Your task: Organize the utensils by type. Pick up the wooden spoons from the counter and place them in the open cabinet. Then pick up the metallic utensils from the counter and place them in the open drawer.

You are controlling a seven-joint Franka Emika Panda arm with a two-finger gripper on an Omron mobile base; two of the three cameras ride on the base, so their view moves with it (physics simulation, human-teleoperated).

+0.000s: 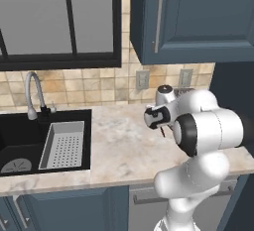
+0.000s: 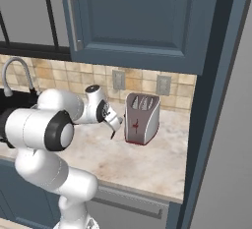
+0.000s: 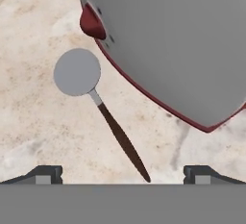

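Metallic spoon (image 3: 98, 107) lies flat on the marble counter (image 3: 33, 117), right below your gripper (image 3: 123, 172); you see its round grey bowl toward the upper left of the hand view and its dark tapered handle running down toward the space between the finger tips. It rests just beside the toaster (image 3: 168, 40), a grey body with a dark red base and a red knob, without touching it. Your gripper stands wide, its two tips far apart and holding nothing. From the right base view the gripper (image 2: 114, 127) hangs over the counter (image 2: 147, 164) next to the toaster (image 2: 141, 118). You can read no writing or brand on anything.
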